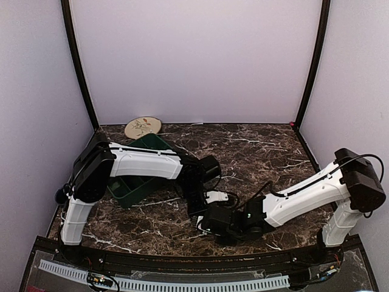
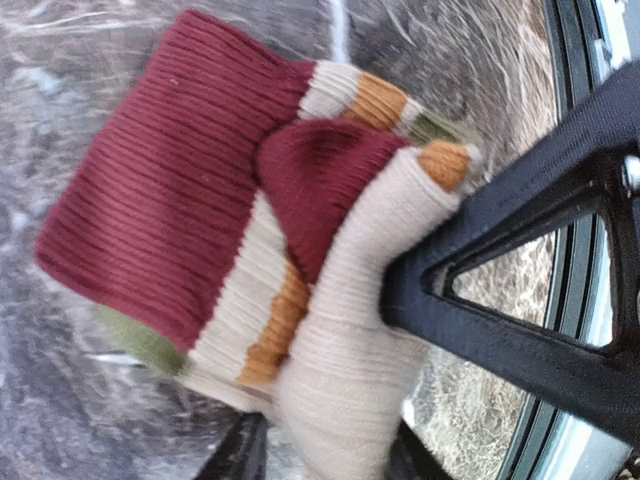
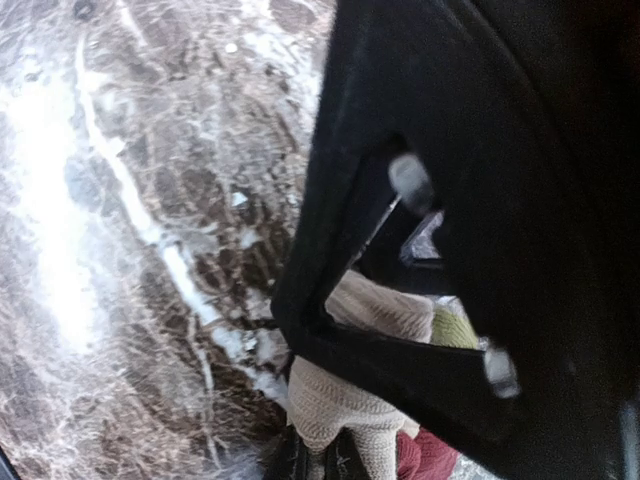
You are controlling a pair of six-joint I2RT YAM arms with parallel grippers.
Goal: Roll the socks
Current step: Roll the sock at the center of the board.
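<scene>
On the table (image 1: 267, 146), a plate (image 1: 143, 126) lies at the far left corner by the back wall. A bin (image 1: 129, 190) sits just before it along the left edge, partly under the left arm (image 1: 146, 163). The socks (image 2: 180, 200) lie near the middle of the near edge, touching the left gripper (image 1: 197, 205) behind them and the right gripper (image 1: 211, 222) to their right.
</scene>
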